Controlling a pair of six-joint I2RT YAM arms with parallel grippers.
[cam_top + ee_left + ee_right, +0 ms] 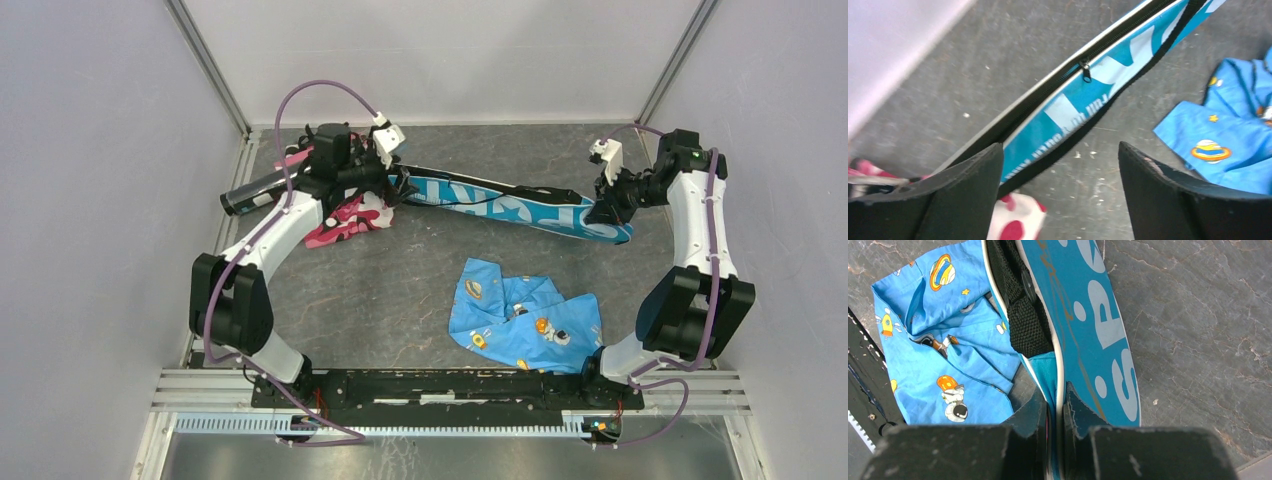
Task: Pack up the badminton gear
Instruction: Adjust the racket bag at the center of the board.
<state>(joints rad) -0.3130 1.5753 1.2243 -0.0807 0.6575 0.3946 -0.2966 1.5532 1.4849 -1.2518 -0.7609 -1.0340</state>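
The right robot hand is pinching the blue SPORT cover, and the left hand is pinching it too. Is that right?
Not quite. The right gripper is pinching the edge of the blue SPORT cover, but the left gripper is not: its fingers are spread wide open above the cover and hold nothing. The left wrist view shows this.

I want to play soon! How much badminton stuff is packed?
No racquets or shuttlecocks lie loose in view; whether they are inside the SPORT cover cannot be seen. The right hand pinches the cover's wide end; the left hand hangs open over the narrow end, near the zipper pull. Left to do: the black tube lies out on the table.
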